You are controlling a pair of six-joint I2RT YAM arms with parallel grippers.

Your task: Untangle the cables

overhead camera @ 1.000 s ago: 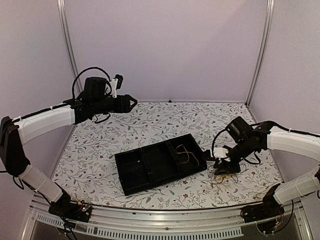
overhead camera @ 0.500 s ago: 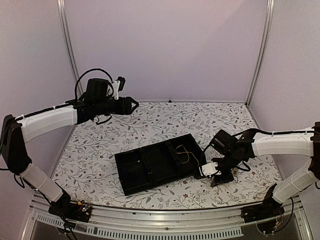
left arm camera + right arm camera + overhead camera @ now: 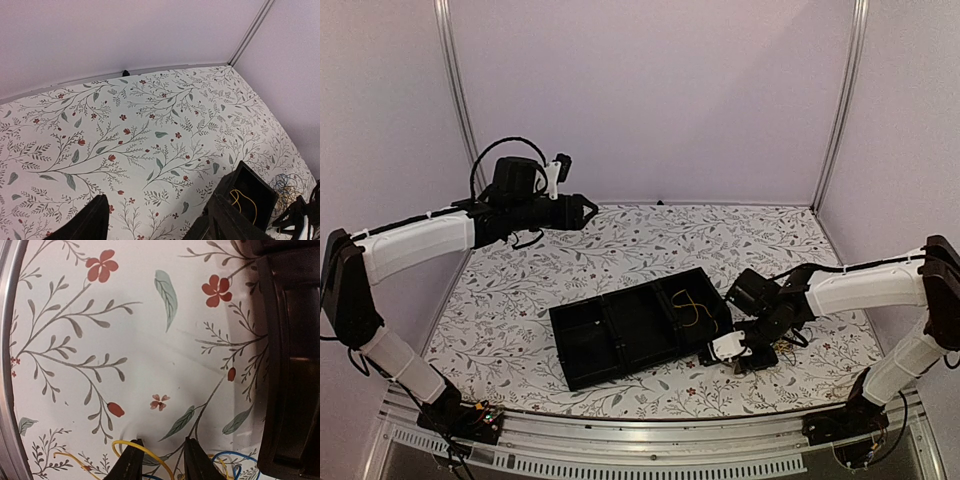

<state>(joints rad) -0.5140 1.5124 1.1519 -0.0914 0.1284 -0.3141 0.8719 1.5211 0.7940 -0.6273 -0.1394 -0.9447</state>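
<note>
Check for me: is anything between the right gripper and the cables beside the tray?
Nothing visible does. The right gripper is low over the table with its fingertips apart. A yellow cable loops right across them, and blue cables lie just beside. The black tray sits off to one side, not between.

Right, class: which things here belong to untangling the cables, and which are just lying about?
Belongs to the job:
- tangled cables
- yellow cable, lying in the black tray
- right fingers, down at the tangle
- left fingers, raised and open

Just there:
- floral table cover
- frame post
</note>
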